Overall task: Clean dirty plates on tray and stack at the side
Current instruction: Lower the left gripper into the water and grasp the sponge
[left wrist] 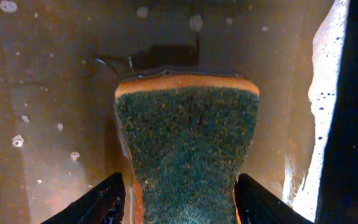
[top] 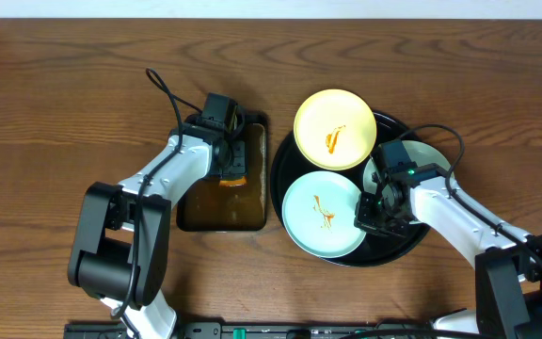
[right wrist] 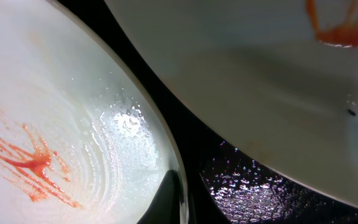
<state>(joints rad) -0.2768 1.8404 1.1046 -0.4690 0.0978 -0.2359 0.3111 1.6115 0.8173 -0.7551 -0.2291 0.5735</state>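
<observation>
The left gripper (left wrist: 180, 196) has its jaws part open around one sponge (left wrist: 188, 137) in one pan (top: 216, 215), centre-left. The right gripper (top: 374, 213) is at the smeared mint plate (top: 318, 215); it is shut. Three plates lie on one tray (top: 276, 174), centre-right: that one, a yellow plate (top: 335, 129) and the other mint plate (top: 429, 153).

The left arm (top: 163, 174) and right arm (top: 459, 212) share one build: smooth white links between blocky black joint housings. A thin black cable (top: 165, 89) loops off the left wrist, and a second cable (top: 459, 146) arcs over the right. A small green light (top: 409, 172) glows on the right wrist housing. The left hand (left wrist: 182, 208) has matte black, wedge-shaped fingers (left wrist: 101, 202).
</observation>
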